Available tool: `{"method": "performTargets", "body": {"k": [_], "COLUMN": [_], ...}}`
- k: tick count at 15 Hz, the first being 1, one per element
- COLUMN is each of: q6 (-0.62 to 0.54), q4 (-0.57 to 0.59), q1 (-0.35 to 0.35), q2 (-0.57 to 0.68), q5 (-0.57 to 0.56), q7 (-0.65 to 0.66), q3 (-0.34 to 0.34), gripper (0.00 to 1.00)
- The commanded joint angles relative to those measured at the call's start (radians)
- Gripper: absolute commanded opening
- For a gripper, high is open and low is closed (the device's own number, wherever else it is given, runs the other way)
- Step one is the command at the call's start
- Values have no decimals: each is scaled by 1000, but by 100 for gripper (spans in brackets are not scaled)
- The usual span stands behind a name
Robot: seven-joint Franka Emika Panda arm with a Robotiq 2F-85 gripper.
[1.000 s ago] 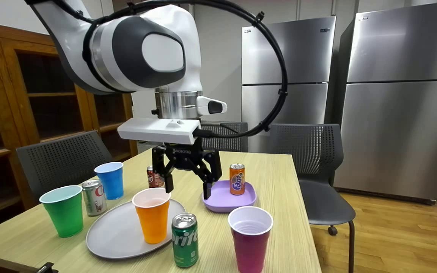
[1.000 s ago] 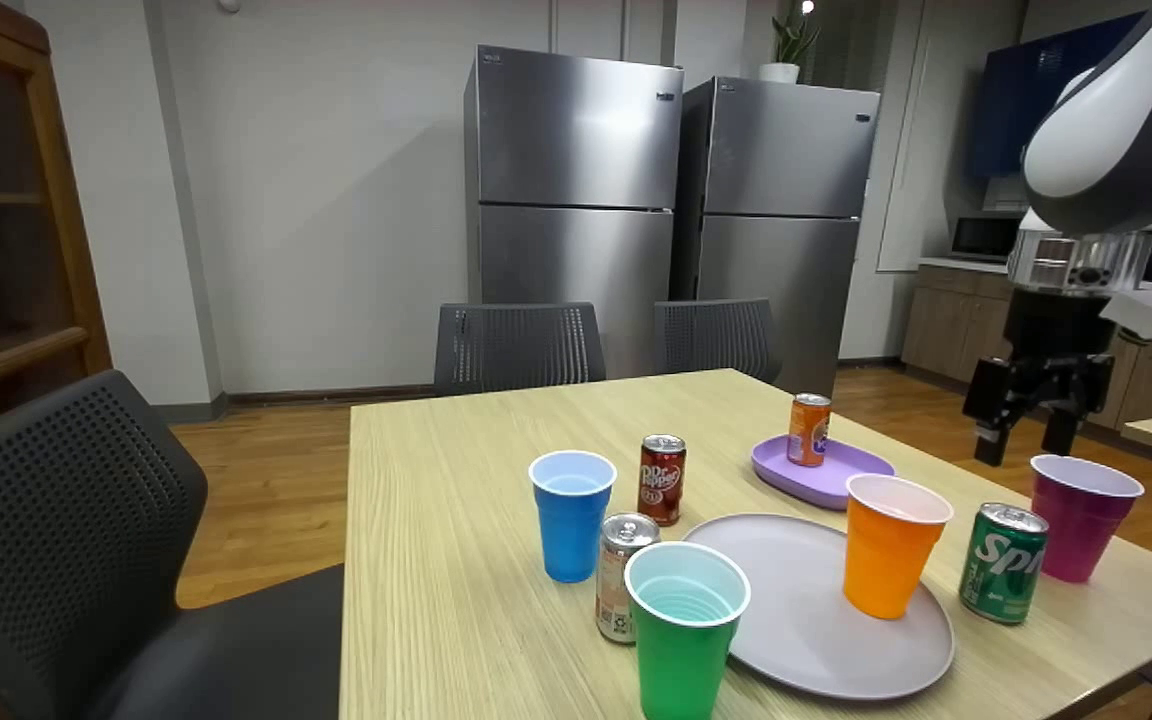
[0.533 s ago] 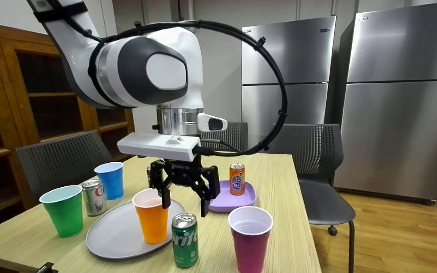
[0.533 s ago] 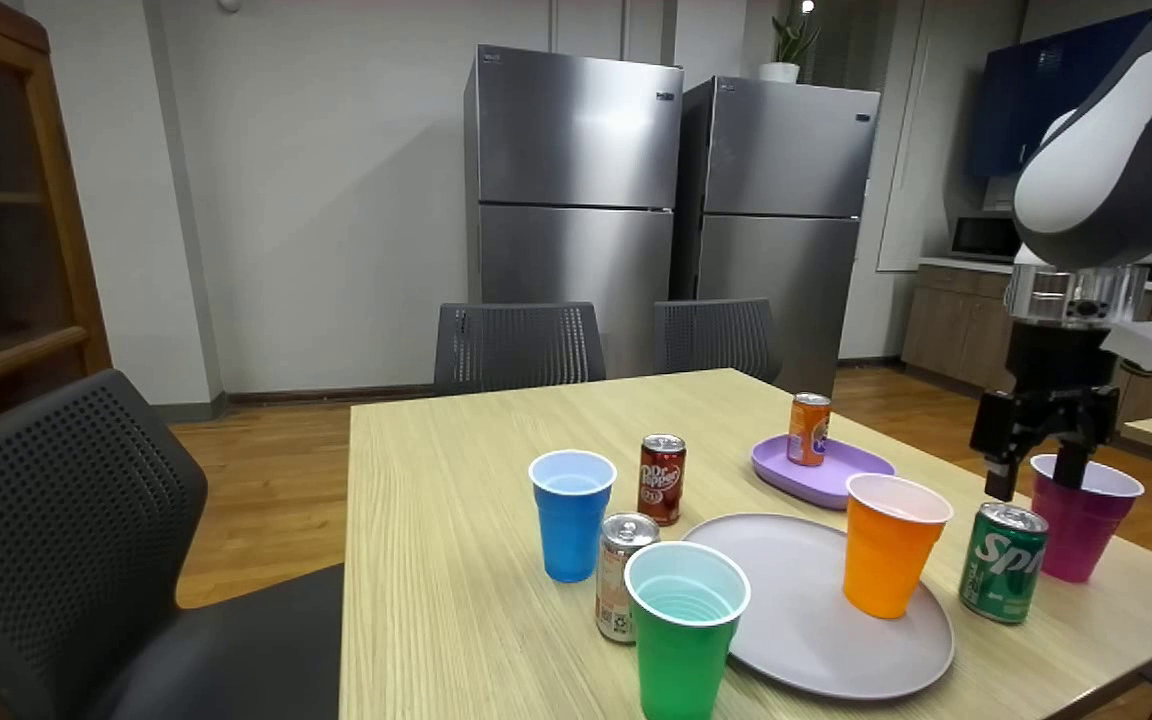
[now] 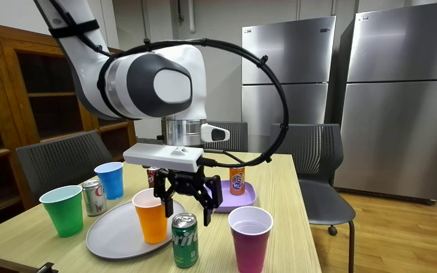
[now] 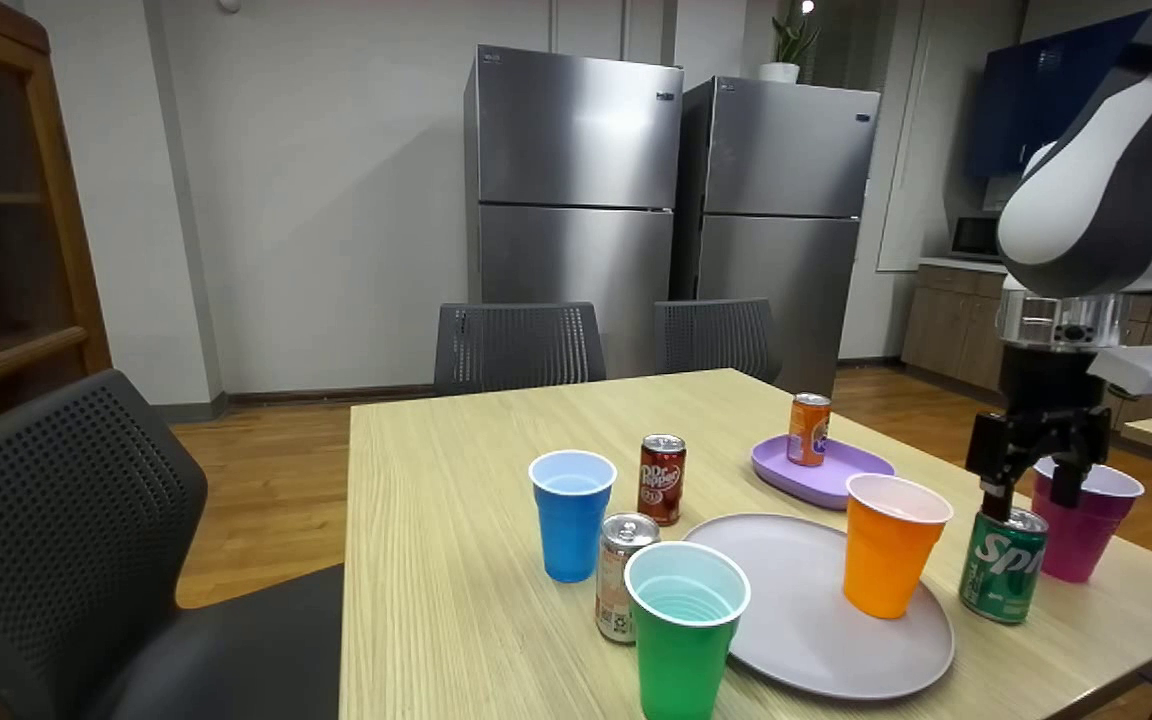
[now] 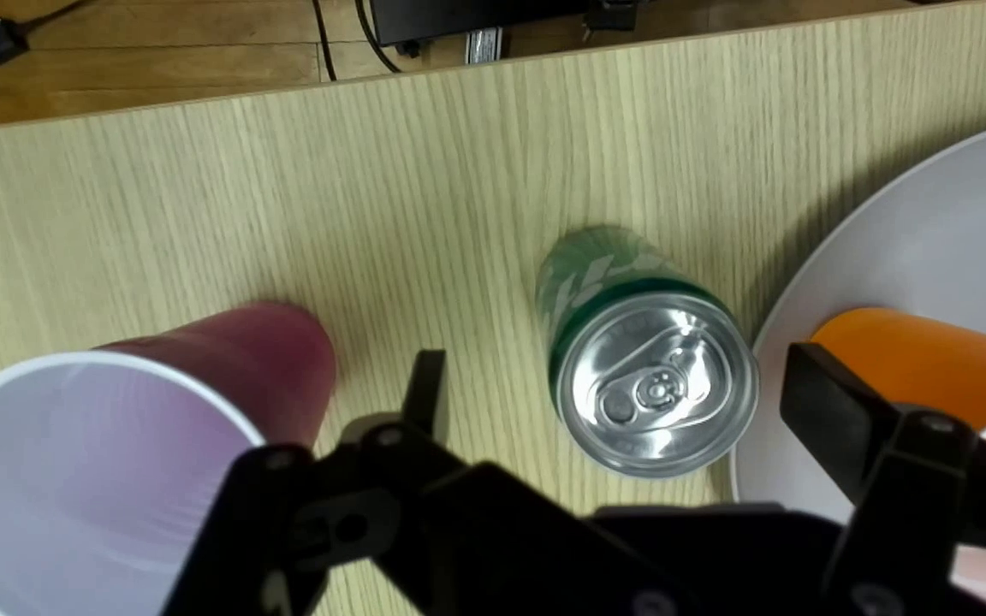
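Note:
A green Sprite can stands upright on the table. My gripper points down beside its top and is nearest to it. In the wrist view the can's silver lid shows between the two spread fingers, with a gap on both sides. Nothing is held. An orange cup stands on a grey plate, partly behind one finger in the wrist view. On the can's other side is a magenta cup. In an exterior view the gripper partly covers that cup.
A purple dish carries an orange Fanta can. A Dr Pepper can, a blue cup, a silver can and a green cup stand further along the table. Chairs surround it.
My gripper has come down towards the Sprite can, its jaws staying spread. In an exterior view it has also shifted slightly left during the last half second. The objects have not moved.

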State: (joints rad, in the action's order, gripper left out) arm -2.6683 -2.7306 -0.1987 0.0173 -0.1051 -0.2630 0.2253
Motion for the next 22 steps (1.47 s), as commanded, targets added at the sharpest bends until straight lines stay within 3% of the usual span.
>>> {"method": "performTargets", "body": {"k": [1, 7, 8, 9, 13, 14, 22], "q6": [-18, -15, -14, -14, -11, -10, 42], "q4": [30, 54, 57, 60, 68, 70, 106], "q1": [2, 6, 7, 7, 10, 10, 2], "q2": [48, 89, 94, 98, 107, 107, 64], "q5": [-15, -14, -13, -11, -11, -12, 37], "q7": [30, 26, 25, 23, 21, 22, -15], "q3": [-12, -18, -19, -20, -22, -23, -36], "gripper": [100, 100, 75, 74, 42, 38, 38]}}
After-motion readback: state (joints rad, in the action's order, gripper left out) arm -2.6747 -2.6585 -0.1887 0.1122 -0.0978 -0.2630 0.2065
